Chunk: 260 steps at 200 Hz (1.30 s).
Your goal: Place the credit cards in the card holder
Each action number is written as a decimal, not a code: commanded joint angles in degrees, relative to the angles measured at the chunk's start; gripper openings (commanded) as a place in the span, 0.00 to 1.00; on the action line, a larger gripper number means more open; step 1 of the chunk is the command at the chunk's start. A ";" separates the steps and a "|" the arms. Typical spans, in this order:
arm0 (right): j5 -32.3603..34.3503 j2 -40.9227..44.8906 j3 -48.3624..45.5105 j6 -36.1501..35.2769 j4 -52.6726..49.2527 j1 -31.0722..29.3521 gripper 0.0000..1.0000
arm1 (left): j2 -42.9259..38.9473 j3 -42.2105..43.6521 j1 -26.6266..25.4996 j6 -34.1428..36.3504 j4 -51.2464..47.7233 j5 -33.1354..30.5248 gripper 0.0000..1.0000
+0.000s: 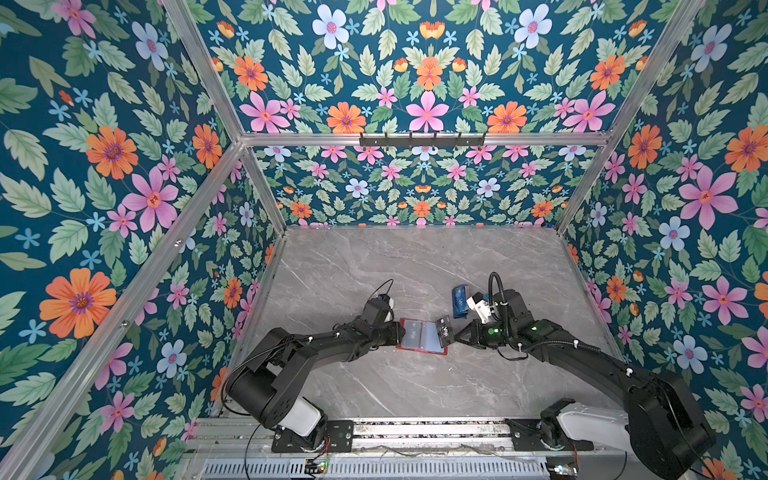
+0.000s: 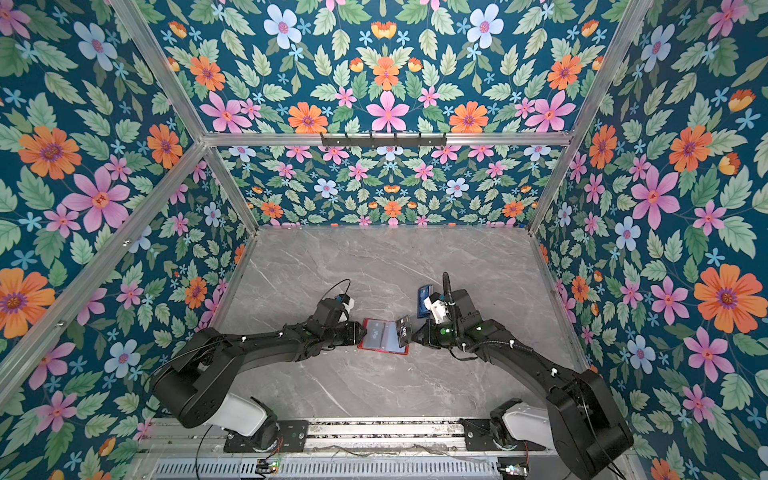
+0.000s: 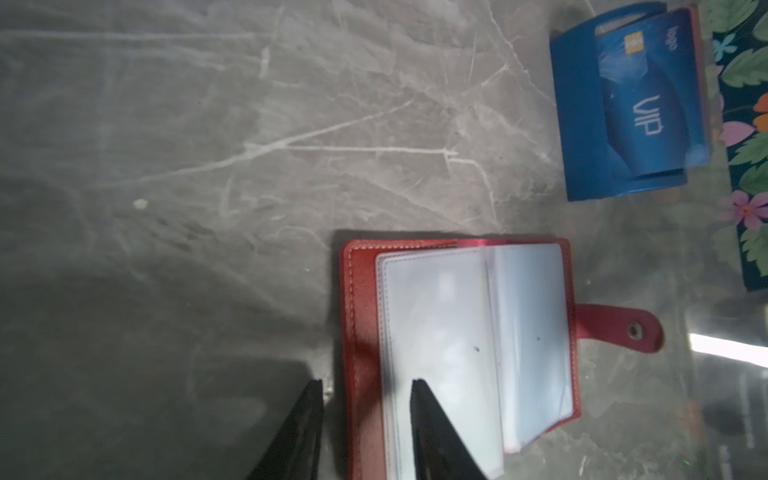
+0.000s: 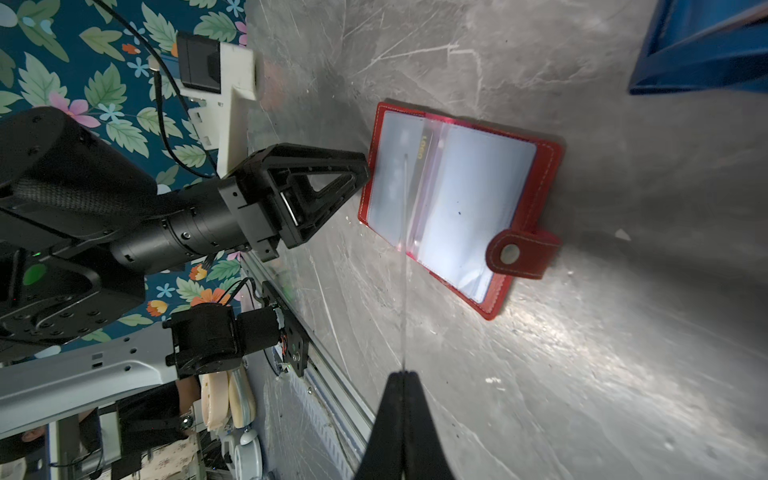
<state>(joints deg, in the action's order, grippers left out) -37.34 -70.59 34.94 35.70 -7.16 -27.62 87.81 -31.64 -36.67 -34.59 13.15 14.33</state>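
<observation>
- My right gripper [image 1: 455,336] is pressed together on one long side of the black VIP card [image 1: 444,331]. The card sticks out ahead of my fingertips and stands on edge, not flat.
- The card holder [image 1: 415,334] lies open on the table [image 1: 374,270], straight ahead of that gripper. The card's free side hangs over the holder's near page, and I cannot tell whether it touches.
- In the right wrist view the card [image 4: 404,249] shows as a thin line, with its long axis crosswise to the way my gripper points.
- The snap tab [image 4: 521,253] lies off the holder's near edge, to one side of that line.
- My left gripper [image 3: 365,386] is at the holder's far edge with its jaws apart. One fingertip is out over the table and the other over the sleeves, with the red cover's edge between them.
- The other cards sit well behind in the blue stand [image 1: 459,301], nearer my right arm.
- I judge the coming move turns on tilting the card from upright to nearly flat and lining it up with a sleeve mouth. I cannot make out which edge that mouth is on.
</observation>
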 commanded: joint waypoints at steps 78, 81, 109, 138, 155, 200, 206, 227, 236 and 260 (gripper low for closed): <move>-4.18 -7.11 -0.75 2.00 9.74 -0.64 0.00 | -1.42 6.29 -0.93 -7.53 3.88 1.69 0.20; -4.29 -7.42 -0.75 2.08 9.95 -0.68 0.00 | -1.33 6.32 -0.88 -7.51 3.90 1.83 0.20; -6.02 -10.28 -0.74 2.62 12.04 -0.69 0.00 | -1.13 6.29 -0.97 -7.62 4.12 1.93 0.19; -6.60 -12.34 -0.66 2.97 13.69 -0.75 0.00 | -1.09 6.30 -0.96 -7.77 4.08 1.84 0.19; -6.10 -13.03 -0.66 2.97 13.64 -0.76 0.00 | -1.15 6.31 -0.99 -7.67 3.82 1.70 0.19; -5.99 -14.14 -0.57 2.97 14.03 -0.76 0.00 | -1.13 6.24 -1.05 -7.68 3.46 1.49 0.19; -5.75 -14.14 -0.51 2.97 13.91 -0.77 0.00 | -1.14 6.22 -1.02 -7.65 3.46 1.49 0.19; -5.22 -14.40 -0.42 2.97 13.60 -0.76 0.00 | -1.20 6.24 -1.03 -7.65 3.38 1.43 0.19; -5.02 -14.62 -0.38 2.96 13.53 -0.76 0.00 | -1.15 6.23 -1.02 -7.62 3.37 1.39 0.19; -4.97 -15.00 -0.49 3.14 13.85 -0.75 0.00 | -1.15 6.22 -1.03 -7.51 3.29 1.49 0.19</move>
<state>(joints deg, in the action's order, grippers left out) -43.03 -85.30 34.35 38.59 5.72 -28.34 86.37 -25.58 -37.60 -42.04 20.99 16.36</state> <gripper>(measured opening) 0.050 0.187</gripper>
